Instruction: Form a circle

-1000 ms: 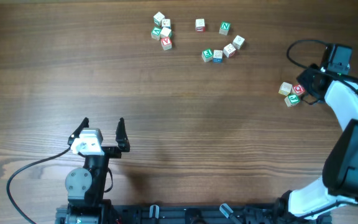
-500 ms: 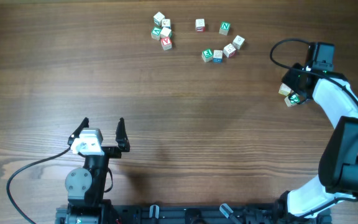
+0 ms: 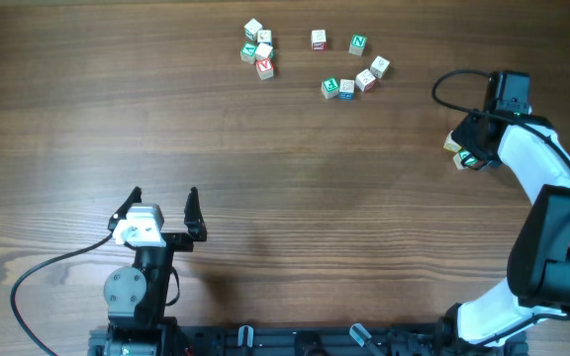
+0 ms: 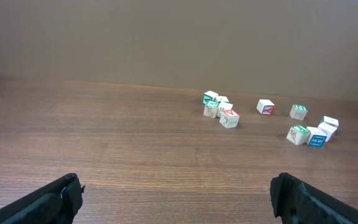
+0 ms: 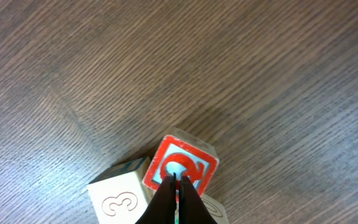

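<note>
Small wooden letter blocks lie at the far side of the table. One tight cluster [image 3: 258, 49] sits on the left, and a loose arc of blocks [image 3: 354, 74] runs to its right. Both groups show in the left wrist view as the cluster [image 4: 220, 109] and the arc [image 4: 309, 132]. Three more blocks [image 3: 457, 150] lie at the right edge under my right gripper [image 3: 473, 140]. That gripper [image 5: 176, 178] is shut, its tips over a red-framed block [image 5: 194, 158], beside a block marked 3 [image 5: 118, 198]. My left gripper [image 3: 164, 210] stands open near the front, nothing in it.
The left arm's base [image 3: 132, 292] and cable [image 3: 38, 277] sit at the front edge. The right arm [image 3: 552, 198] runs along the right side with a looped cable [image 3: 453, 84]. Bare wooden table [image 3: 285, 178] lies between the front and the blocks.
My right gripper has moved left onto the three blocks at the right edge and now covers them from above. The left arm has not moved.
</note>
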Controlling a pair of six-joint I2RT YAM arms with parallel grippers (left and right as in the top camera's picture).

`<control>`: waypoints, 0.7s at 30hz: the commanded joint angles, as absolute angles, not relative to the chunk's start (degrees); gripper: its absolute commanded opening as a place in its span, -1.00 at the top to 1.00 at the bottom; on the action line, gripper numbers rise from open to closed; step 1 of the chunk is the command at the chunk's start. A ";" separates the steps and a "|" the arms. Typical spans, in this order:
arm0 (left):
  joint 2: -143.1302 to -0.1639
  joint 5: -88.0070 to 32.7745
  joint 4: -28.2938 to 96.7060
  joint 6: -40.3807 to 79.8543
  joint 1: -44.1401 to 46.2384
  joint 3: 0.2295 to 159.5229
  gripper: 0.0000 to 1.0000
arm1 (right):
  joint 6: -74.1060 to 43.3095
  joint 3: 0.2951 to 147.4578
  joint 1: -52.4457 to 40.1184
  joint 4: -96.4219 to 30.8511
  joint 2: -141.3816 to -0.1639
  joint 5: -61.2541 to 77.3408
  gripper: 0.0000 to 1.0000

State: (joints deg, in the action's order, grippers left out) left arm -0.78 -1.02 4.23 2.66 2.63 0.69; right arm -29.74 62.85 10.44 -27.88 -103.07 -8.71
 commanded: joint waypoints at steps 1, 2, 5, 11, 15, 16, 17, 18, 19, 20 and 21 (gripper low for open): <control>-0.32 -1.91 4.27 3.03 2.90 0.32 -1.00 | -31.07 63.31 10.57 -27.92 -103.53 -11.03 0.91; -0.32 -1.91 4.27 3.03 2.90 0.32 -1.00 | -31.11 63.31 10.57 -27.88 -103.63 -11.16 0.91; -0.32 -1.91 4.27 3.03 2.90 0.32 -1.00 | -31.07 63.31 10.57 -27.77 -103.74 -11.18 0.91; -0.32 -1.91 4.27 3.03 2.90 0.32 -1.00 | -31.09 63.31 10.57 -26.79 -105.47 -11.18 0.91; -0.32 -1.91 4.27 3.03 2.90 0.32 -1.00 | -31.16 63.29 10.57 -26.65 -105.58 -11.66 0.91; -0.32 -1.91 4.27 3.03 2.90 0.32 -1.00 | -31.55 63.26 10.57 -26.59 -106.02 -12.08 0.91; -0.32 -1.91 4.27 3.03 2.90 0.32 -1.00 | -31.51 63.26 10.59 -26.33 -106.45 -12.05 0.92; -0.32 -1.91 4.27 3.03 2.90 0.32 -1.00 | -31.53 63.26 10.59 -26.15 -106.67 -12.05 0.91; -0.32 -1.91 4.27 3.03 2.90 0.32 -1.00 | -31.51 63.26 10.59 -26.13 -106.67 -12.05 0.91; -0.32 -1.91 4.27 3.03 2.90 0.32 -1.00 | -31.53 63.26 10.57 -26.00 -106.67 -12.05 0.91; -0.32 -1.91 4.27 3.03 2.90 0.32 -1.00 | -31.51 63.26 10.57 -25.96 -106.69 -12.05 0.91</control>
State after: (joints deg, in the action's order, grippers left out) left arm -0.80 -1.02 4.23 2.66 2.63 0.69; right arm -30.61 62.89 10.44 -26.06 -104.20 -10.81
